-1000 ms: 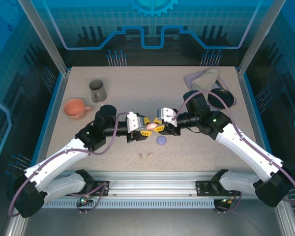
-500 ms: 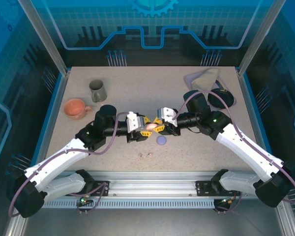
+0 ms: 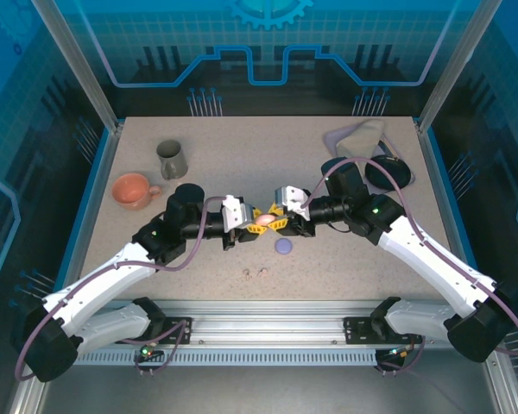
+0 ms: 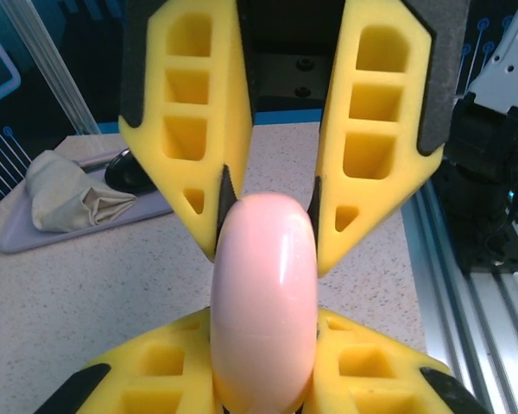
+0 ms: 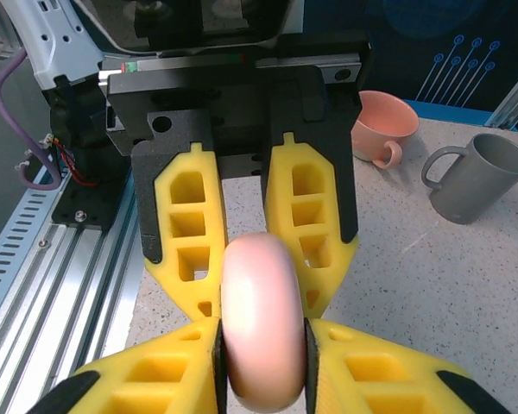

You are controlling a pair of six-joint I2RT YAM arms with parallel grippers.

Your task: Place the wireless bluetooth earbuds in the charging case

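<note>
The left end effector (image 3: 259,222) had squeezed shut on the pink case (image 3: 265,221), just behind the lavender case (image 3: 283,246). The right end effector (image 3: 277,219) gripped it too. If both tugged apart, it could slip and drop; the earbuds (image 3: 254,272) lay near the lavender case

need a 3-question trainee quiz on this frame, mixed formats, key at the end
1. Which stands nearer the table's left edge in the top view: the grey mug or the orange cup?
2. The left gripper and the right gripper are both closed on: A) the grey mug B) the pink case C) the orange cup
3. True or false: the lavender round case lies on the table, apart from both grippers.

Key: 1 the orange cup; 2 B; 3 true
</note>
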